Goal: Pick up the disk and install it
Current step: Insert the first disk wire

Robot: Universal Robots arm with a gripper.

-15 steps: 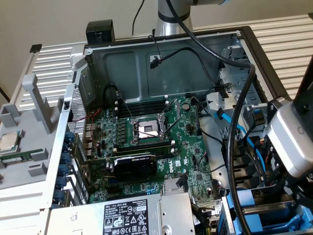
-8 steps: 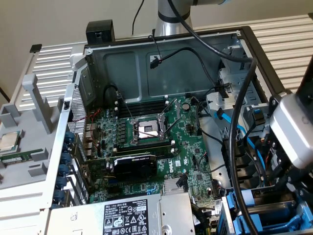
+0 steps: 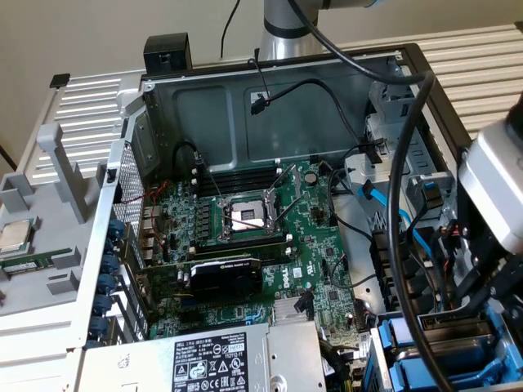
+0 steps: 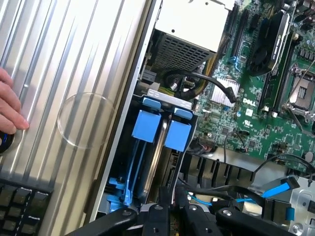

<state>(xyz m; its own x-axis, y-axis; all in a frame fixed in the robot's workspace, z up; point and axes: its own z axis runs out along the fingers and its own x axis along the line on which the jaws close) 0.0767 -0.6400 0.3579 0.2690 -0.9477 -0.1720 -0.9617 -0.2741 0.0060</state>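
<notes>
- The PC case point(image 3: 163, 106) lies open on its side on the ribbed metal bench point(image 4: 64, 59), motherboard point(image 3: 327, 245) facing up.
- The hand point(image 4: 172, 204) hangs over the drive bay point(image 4: 162, 96) at the case's front corner. That's the exterior view's right, low down.
- Its fingers are pulled in tight with just a narrow gap, and they're holding nothing.
- The disk stands edge-up in the bay, blue frame and all, in the slot nearer the motherboard.
- A second blue-framed carrier point(image 4: 146, 125) sits just beside it in the slot nearer the case wall, with a strip of bare metal between the two.
- The big grey power supply point(image 3: 212, 359) sits right next to the bay, and a bundle of black cables point(image 4: 197, 83) curls out between them.
- The CPU socket point(image 3: 245, 216) is open and bare; the graphics card point(image 3: 225, 278) is slotted in near it.
- A small silver processor chip point(image 3: 15, 237) rests on the grey tray outside the case, on the exterior view's left.
- Someone's fingers point(image 4: 10, 105) rest on the bench well apart from the bay, with a black keyboard point(image 4: 19, 201) close by.
- A blue data cable point(image 4: 278, 189) trails near the hand.
</notes>
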